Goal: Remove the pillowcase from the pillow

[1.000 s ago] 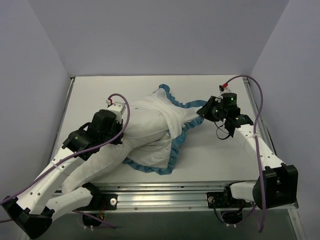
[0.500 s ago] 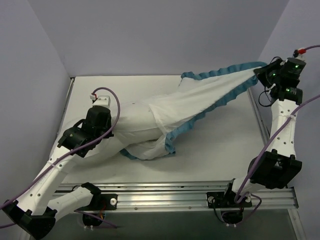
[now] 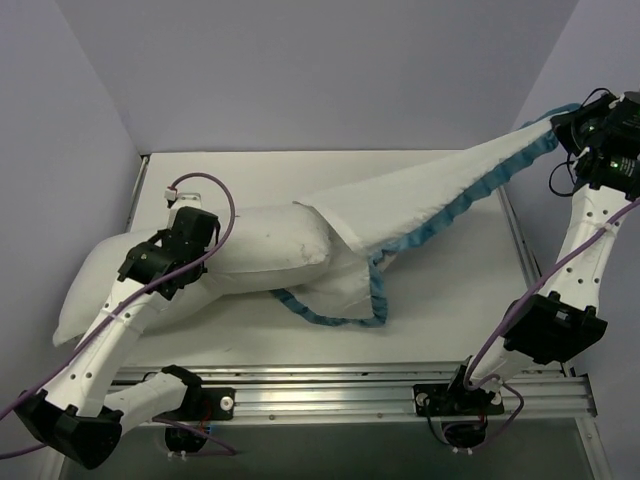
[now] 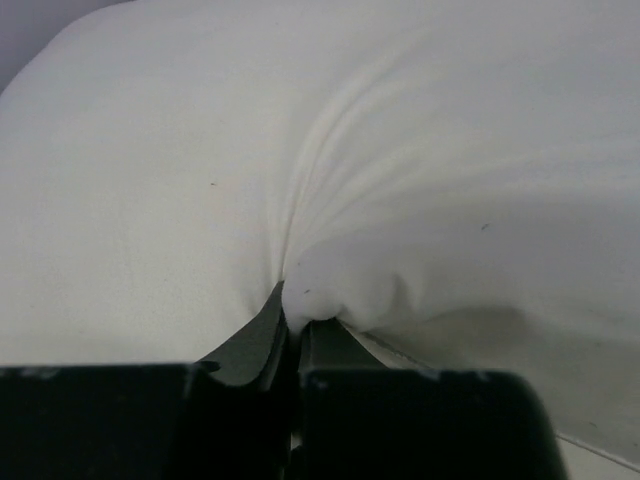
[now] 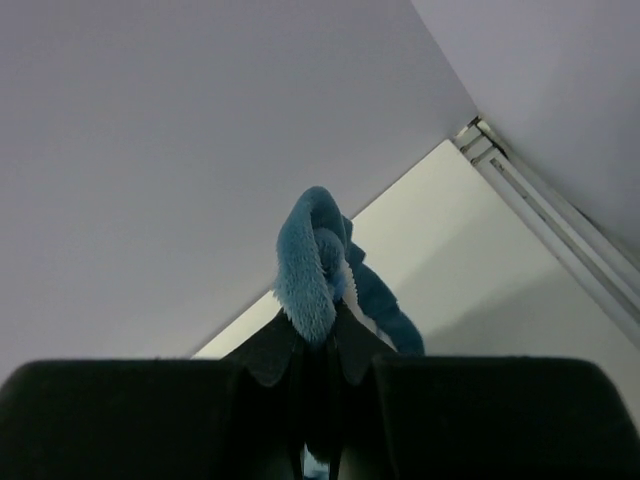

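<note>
Blue frilly trim runs along the edge of the pillowcase (image 3: 430,195). The rest of it that shows is plain white, so I think it is turned inside out. None of its print can be seen.

The job looks mostly done. Most of the pillow (image 3: 265,245) is out in the open, lying on the left half of the table (image 3: 450,320), big and puffy and white. Only its right end seems to sit in the mouth of the pillowcase, where the cloth and the blue frill loop round under it. I can't tell how deep that end goes in.

The right gripper (image 5: 318,335) is squeezed tight on the blue frill. It holds that corner high in the air by the right wall. This makes the pillowcase stretch out long and flat like a sail, from the pillow up to the gripper. The other part sags down and rests on the table near the middle.

The left gripper (image 4: 297,328) is pinched tight on a little bunch of the pillow's white cloth, and wrinkles fan out from the pinch. It holds the pillow on the left side.

What is left, I think, is one more tug to get the last bit of pillowcase off the pillow's end
</note>
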